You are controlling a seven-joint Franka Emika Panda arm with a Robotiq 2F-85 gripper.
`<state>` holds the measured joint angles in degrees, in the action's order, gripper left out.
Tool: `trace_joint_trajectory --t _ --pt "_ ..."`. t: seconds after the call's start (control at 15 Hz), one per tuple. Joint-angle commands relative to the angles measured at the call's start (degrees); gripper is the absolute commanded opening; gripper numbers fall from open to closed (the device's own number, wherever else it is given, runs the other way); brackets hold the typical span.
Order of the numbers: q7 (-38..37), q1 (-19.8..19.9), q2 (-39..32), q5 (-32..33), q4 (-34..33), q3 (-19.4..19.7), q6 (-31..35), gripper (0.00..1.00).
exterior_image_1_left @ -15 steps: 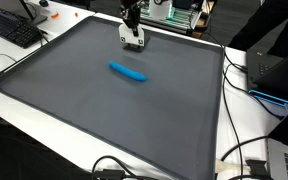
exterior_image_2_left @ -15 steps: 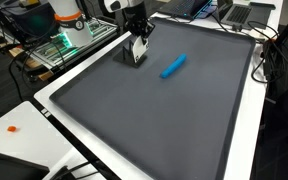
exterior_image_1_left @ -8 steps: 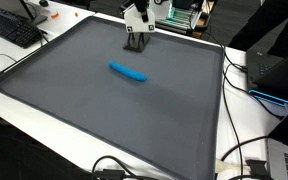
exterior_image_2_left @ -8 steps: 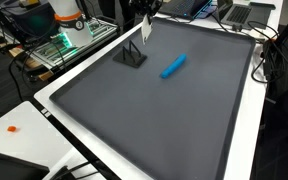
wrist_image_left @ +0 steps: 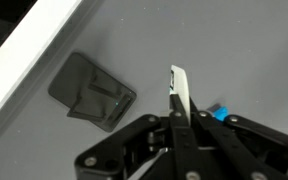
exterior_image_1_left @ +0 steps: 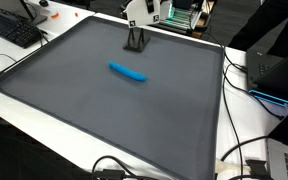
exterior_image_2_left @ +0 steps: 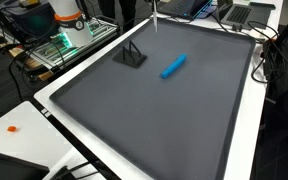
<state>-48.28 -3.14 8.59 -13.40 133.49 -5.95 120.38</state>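
Note:
My gripper [wrist_image_left: 180,112] is shut on a thin white flat piece [wrist_image_left: 177,84] and holds it high above the grey mat [exterior_image_1_left: 104,110]. In an exterior view the gripper [exterior_image_1_left: 144,8] is at the top edge, above the mat's far side. A small black stand [exterior_image_1_left: 135,42] sits empty on the mat below it; it also shows in the other exterior view [exterior_image_2_left: 131,55] and in the wrist view [wrist_image_left: 92,92]. A blue cylinder [exterior_image_1_left: 127,72] lies on the mat nearby, also visible in the other exterior view [exterior_image_2_left: 173,66] and the wrist view [wrist_image_left: 220,113].
The mat lies on a white table [exterior_image_2_left: 44,95]. A keyboard [exterior_image_1_left: 14,30] is off one side, a laptop [exterior_image_1_left: 274,75] and cables [exterior_image_1_left: 239,150] off another. Electronics with green lights [exterior_image_2_left: 59,45] stand behind the mat. A small orange item [exterior_image_2_left: 12,128] lies on the table.
The gripper rose from the black stand, taking the white piece up with it. The stand now sits empty. The blue cylinder has not moved.

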Motion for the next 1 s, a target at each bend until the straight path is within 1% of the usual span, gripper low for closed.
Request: trace_joint_trajectory --t 0.0,0.53,0.93 --pt "7.9 -0.7 -3.8 3.5 -5.2 -0.3 -3.6 0.01" --pt "27.8 -2.3 -11.8 7.5 -13.5 -0.6 -7.6 0.01" --pt "40.8 -4.0 -17.2 13.3 -18.6 -1.2 -7.5 0.01"
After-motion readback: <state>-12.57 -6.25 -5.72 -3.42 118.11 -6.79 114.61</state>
